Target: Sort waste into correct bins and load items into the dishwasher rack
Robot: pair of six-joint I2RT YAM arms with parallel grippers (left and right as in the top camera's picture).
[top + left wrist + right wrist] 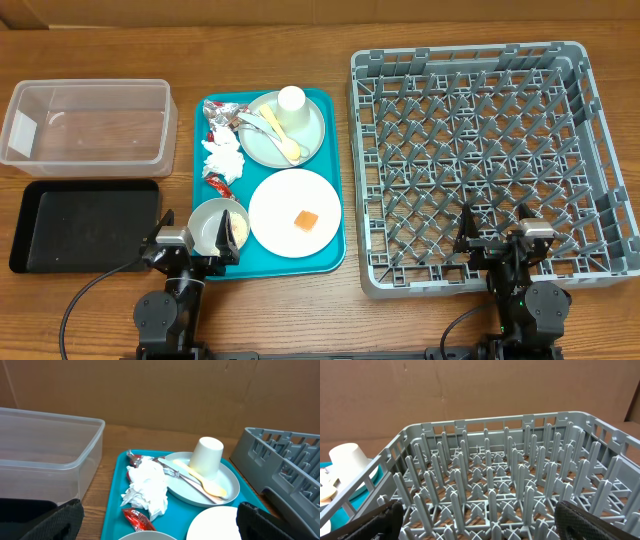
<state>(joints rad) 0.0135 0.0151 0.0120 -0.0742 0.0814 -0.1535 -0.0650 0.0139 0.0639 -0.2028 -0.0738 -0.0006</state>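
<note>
A grey dishwasher rack point(465, 55) fills the right of the table, with the right gripper point(495, 222) at its near edge, jaws spread wide and holding nothing. Beside the rack, a teal tray point(335, 180) carries everything to be sorted, and a clear tub point(90, 85) and black tray point(85, 225) lie further left. The left gripper point(197, 225), equally wide and empty, hovers by the white bowl point(212, 220). The pale plate point(275, 215) and grey-green plate point(315, 130) look stiff and slick, best pinched at the rim. The upturned cup point(291, 99) seems light and tippy, while the soft napkin point(222, 158) can be pinched anywhere.
</note>
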